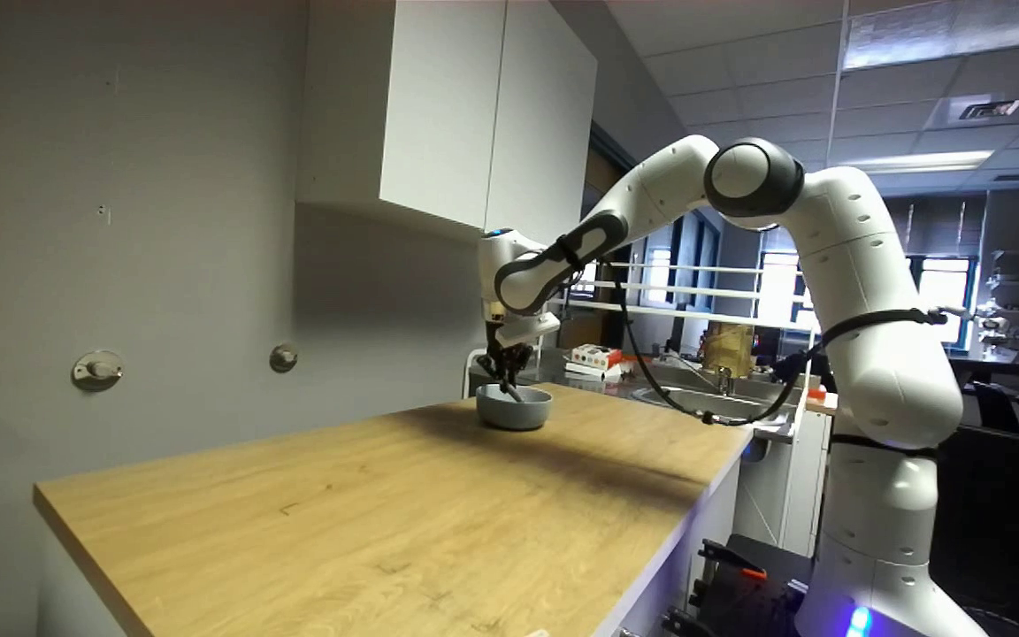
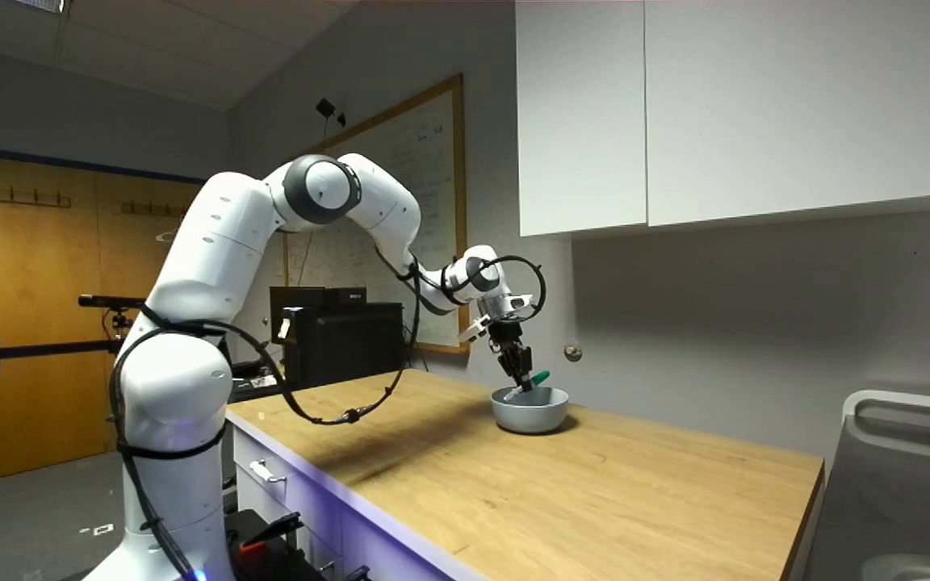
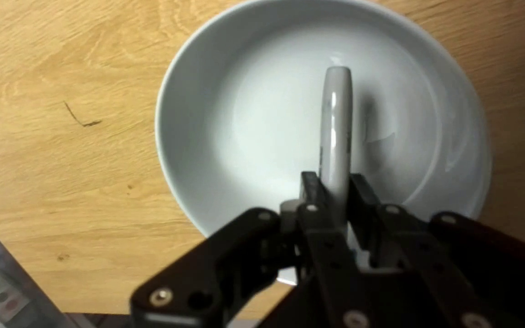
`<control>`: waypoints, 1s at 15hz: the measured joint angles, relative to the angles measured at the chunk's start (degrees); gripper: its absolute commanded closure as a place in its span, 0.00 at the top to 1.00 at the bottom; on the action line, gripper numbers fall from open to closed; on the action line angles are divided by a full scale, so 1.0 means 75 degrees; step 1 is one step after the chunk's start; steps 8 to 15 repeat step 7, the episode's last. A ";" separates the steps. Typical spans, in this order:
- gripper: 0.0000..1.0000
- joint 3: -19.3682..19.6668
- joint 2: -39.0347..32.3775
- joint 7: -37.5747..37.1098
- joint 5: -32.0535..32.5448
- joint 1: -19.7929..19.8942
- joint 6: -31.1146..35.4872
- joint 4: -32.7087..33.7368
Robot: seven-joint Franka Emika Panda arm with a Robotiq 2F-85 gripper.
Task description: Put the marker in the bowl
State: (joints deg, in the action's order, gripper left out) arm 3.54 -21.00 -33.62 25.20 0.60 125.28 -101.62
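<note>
The bowl [image 2: 528, 416] sits beneath the gripper [image 3: 335, 189], whose fingers [image 3: 363, 193] pinch the marker [image 3: 336, 114] at a slant, pale end ahead of the fingertips, over the bowl's floor; best to lower slightly, then release gently.

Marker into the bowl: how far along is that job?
Done: the green-ended marker is picked up and brought to the grey-blue bowl, pale end angled down toward its inside. In hand: the wrist view shows the jaws closed on it. Left: releasing it, likely just by opening the jaws, then backing off.
</note>
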 measured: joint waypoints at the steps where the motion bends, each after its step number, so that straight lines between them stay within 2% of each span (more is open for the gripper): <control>1: 0.57 0.0046 -0.0138 0.0002 -0.0071 -0.0047 -0.0038 0.0119; 5: 0.88 0.0151 -0.0352 0.0056 -0.0375 -0.0156 -0.0364 0.0457; 7: 1.00 0.0164 -0.0333 0.0121 -0.0520 -0.0172 -0.0567 0.0538; 15: 1.00 0.0164 -0.0333 0.0121 -0.0520 -0.0172 -0.0567 0.0538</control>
